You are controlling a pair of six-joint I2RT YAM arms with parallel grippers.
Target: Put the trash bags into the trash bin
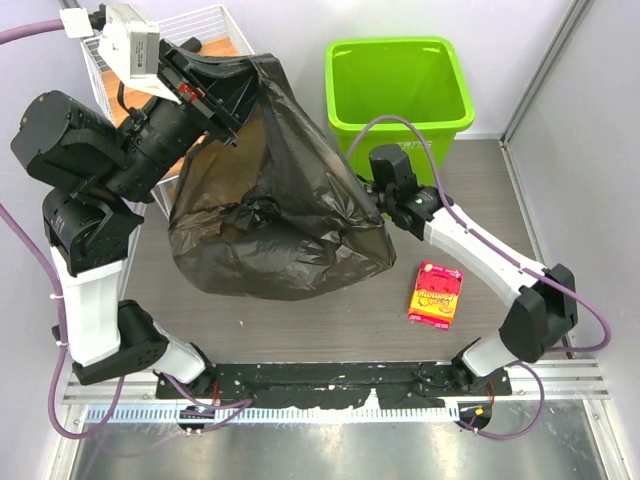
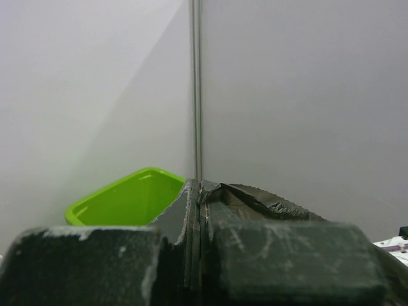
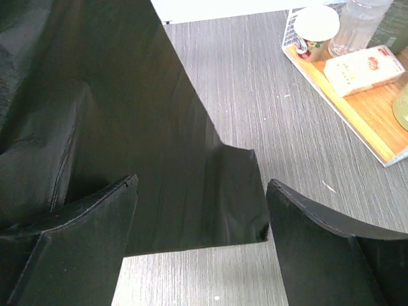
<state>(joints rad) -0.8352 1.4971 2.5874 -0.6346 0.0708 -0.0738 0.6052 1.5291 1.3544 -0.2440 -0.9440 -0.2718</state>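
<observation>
The left end effector (image 2: 200, 245) is found clamped together on a gathered fold of the trash bag (image 1: 270, 200), with the plastic pinched flat between both pads. By this grip the bag's top is held raised near the far left corner of the bench (image 1: 300, 325), so that the body billows down over the middle and its lower part hangs above the surface. The right end effector (image 3: 201, 213) is observed with its fingers apart. A flat corner of the bag lies between them, ungripped, and the placement is judged to prepare a second hold on the sheet. The trash bin (image 1: 400, 130) stands at the far edge, right of centre, open upward, with the bag not yet inside. A red snack packet (image 1: 436, 293) lies toward the near right, apart from the bag.
</observation>
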